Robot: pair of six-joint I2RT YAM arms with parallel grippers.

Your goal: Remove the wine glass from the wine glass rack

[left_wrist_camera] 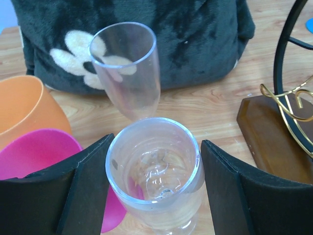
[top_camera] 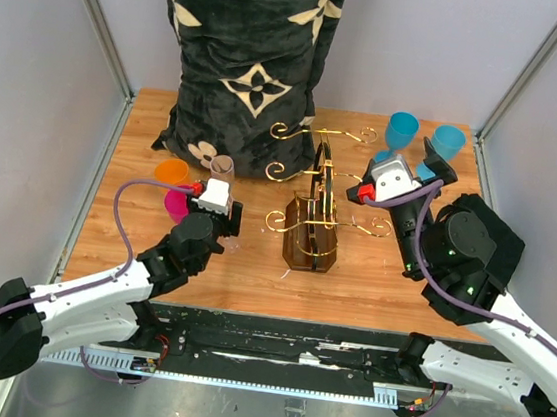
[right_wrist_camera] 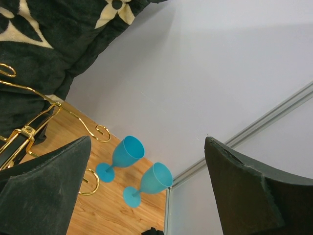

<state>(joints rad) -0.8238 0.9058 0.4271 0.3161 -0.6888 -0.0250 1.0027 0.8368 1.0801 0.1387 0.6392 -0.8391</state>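
Wooden tabletop boxed in by grey walls; big black pillow slumped against the far edge. Rack parked dead centre, dark wood base, gold wire arms curling out left and right; no glass spotted hanging on any of them from the top view, though thin wire plus clear plastic = hard to be sure. Blue glasses, two of them, upright in the far right corner; orange cup and pink cup over toward the left edge, touching or nearly so.

Clear wine glass off the rack, upright, just beside the pink cup, sitting right between the fingers of the left gripper; jaws close in on both sides of the bowl, but can't tell whether actually squeezing or just bracketing. Second clear glass standing just beyond, in front of the pillow.

Right gripper spread wide, nothing between the pads; up near the rack's right-hand arms and aimed toward the far right corner.

Guessing the job's basically done: removal finished, maybe only setting down and letting go left; foot of the glass cut off at the frame edge, so no idea whether resting on the wood yet.
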